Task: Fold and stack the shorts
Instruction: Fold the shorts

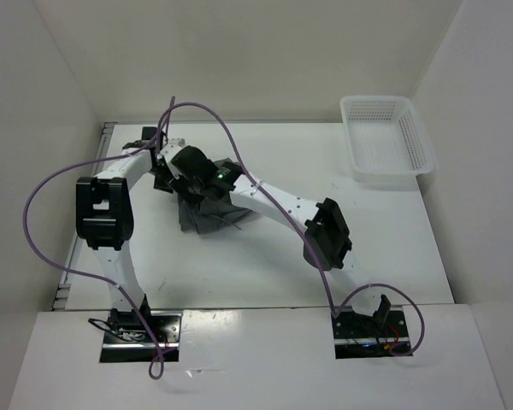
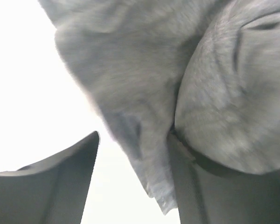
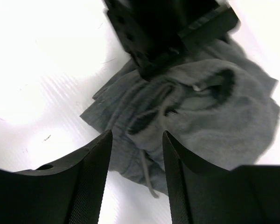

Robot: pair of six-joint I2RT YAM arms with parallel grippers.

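On the top camera the shorts (image 1: 207,212) lie as a crumpled grey heap on the tabletop (image 1: 265,273), left of middle. Both arms converge over them, and the white basket (image 1: 386,137) sits well apart in the far right corner. The wrists hide both sets of jaws from here, and they are so close together that I worry about them knocking. On the left wrist camera the left jaws stand wide apart. A flap of the shorts (image 2: 144,84) hangs between them, lying against one finger (image 2: 200,200) but not pinched. Pulling away could snag that flap and drag the heap, and closing here would probably bite several layers at once. On the right wrist camera the right jaws are parted with nothing between them, poised over the shorts (image 3: 214,121), with the drawstring (image 3: 147,175) trailing just under the gap. Closing here might catch only the cord. The left arm's black wrist (image 3: 168,28) sits just beyond, so reaching forward risks a collision.
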